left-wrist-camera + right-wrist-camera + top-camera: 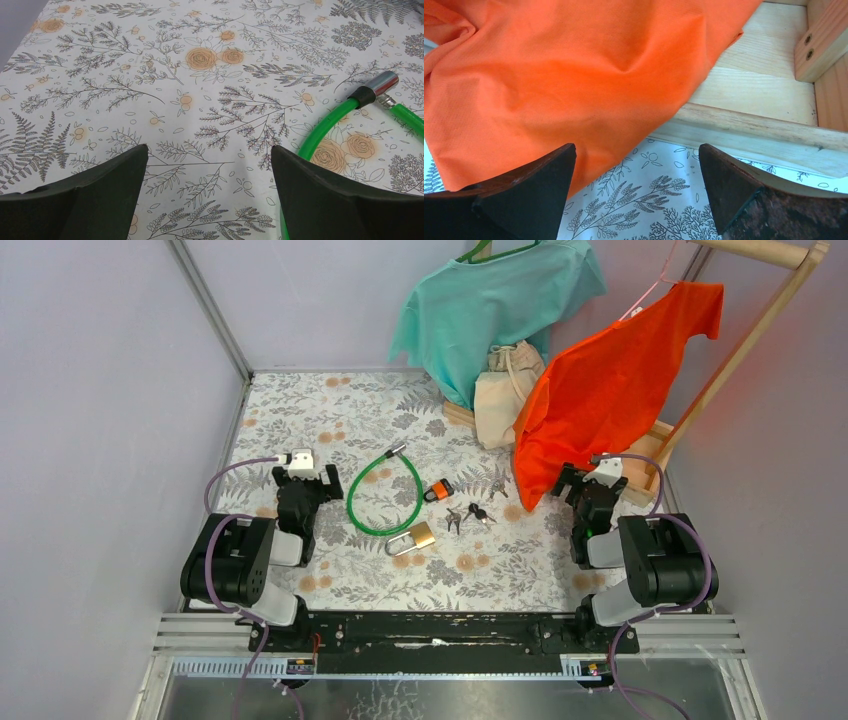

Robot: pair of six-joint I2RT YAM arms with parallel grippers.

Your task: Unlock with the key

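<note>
A brass padlock (416, 537) lies on the floral cloth near the table's middle, at the near end of a green cable lock (378, 492). A small orange padlock (438, 489) lies just beyond it. Black-headed keys (468, 514) lie to the right of the brass padlock, and another small key (497, 487) lies farther right. My left gripper (303, 478) is open and empty, left of the green cable (325, 131). My right gripper (583, 482) is open and empty at the right, its fingers (539, 185) by the orange shirt (574, 75).
A wooden clothes rack (740, 350) with a wooden base (759, 95) stands at the back right. It holds the orange shirt (610, 380) and a teal shirt (500, 300). A beige cloth bag (505, 390) sits below them. Walls close in left and right.
</note>
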